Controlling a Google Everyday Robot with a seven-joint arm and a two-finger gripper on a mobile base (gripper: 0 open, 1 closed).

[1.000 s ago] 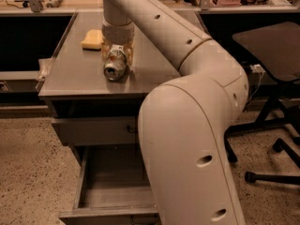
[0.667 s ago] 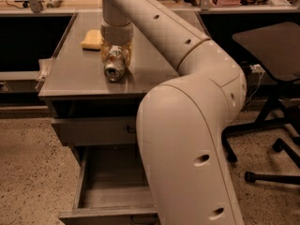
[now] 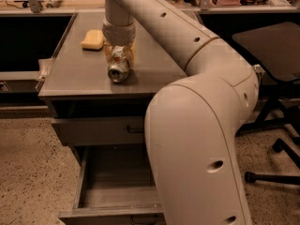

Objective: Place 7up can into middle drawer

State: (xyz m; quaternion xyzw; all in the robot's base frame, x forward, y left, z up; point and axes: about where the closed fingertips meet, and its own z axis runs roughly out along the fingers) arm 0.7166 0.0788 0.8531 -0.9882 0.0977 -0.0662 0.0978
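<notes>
Can [image 3: 117,71]: lying sideways on desk [image 3: 70,81], axis running 12-to-6, top facing 6. Gripper [image 3: 118,56]: hanging over it, fingers [image 3: 108,55] clamping its sides. Drawer [image 3: 117,186]: standing open at 6, below.

Cream hand [image 3: 118,59] over pale-green 7up can [image 3: 117,72] on grey cabinet top [image 3: 75,76]; yellow sponge [image 3: 93,40]; grey middle drawer [image 3: 117,179].

The gripper [image 3: 119,55] is sitting low on the cabinet top [image 3: 70,78], seemingly clamping the 7up can [image 3: 117,70]. The yellow sponge [image 3: 93,39] is lying near, behind and to the left, and bare surface is stretching toward the front edge. Below, the middle drawer [image 3: 112,189] is standing pulled out with its grey floor showing free, though the robot's arm [image 3: 201,139] is covering its right part.
</notes>
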